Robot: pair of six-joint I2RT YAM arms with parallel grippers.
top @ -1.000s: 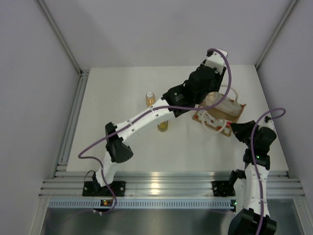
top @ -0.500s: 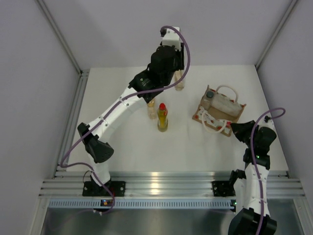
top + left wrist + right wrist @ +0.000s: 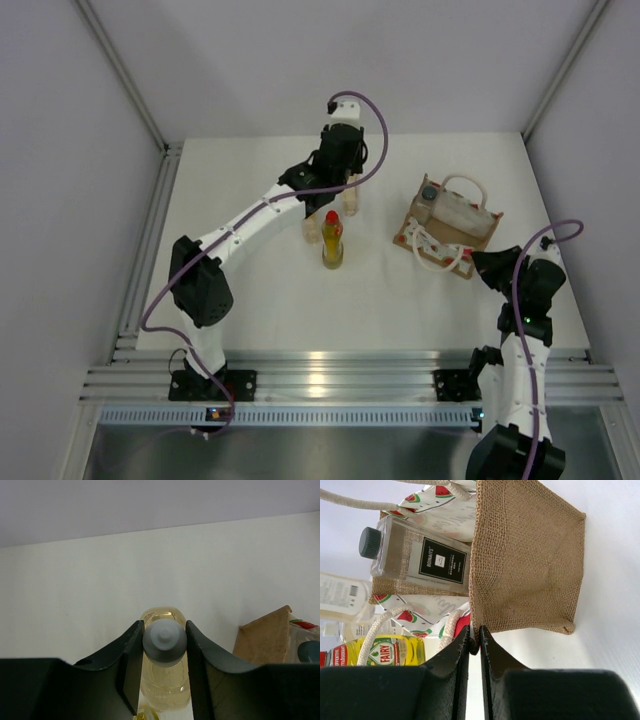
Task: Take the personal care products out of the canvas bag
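**Status: Canvas Bag and Personal Care Products**

**Canvas bag.** The canvas bag (image 3: 530, 565) stands upright on the tabletop (image 3: 250, 290), near the right edge and toward the far right corner. Its body is coarse tan-brown weave. Its white panel carries a red-and-green watermelon print. The pale rope handles (image 3: 372, 637) loop out at the open end.

**Clear bottle.** The clear squarish bottle (image 3: 427, 557) stands upright inside the bag. It has a dark ribbed cap and a black label. The cap end points up.

**Bottles on the tabletop.** Two bottles stand left of the bag, in the middle of the tabletop toward the far edge, and a third is held above the tabletop.
- The yellow-amber bottle (image 3: 332, 243) has a red cap and stands nearest the near edge.
- The second amber bottle (image 3: 311, 229) stands just beside it, on its left.
- The held amber bottle (image 3: 165, 685) is upright and closest to the far edge. Its base is off the tabletop.

**Left tool.** The left tool (image 3: 164, 632) is clenched on the held amber bottle, one finger on each side of its pale cap.

**Right tool.** The right tool (image 3: 474, 637) is pinched tight on the bag's brown edge at its near corner.
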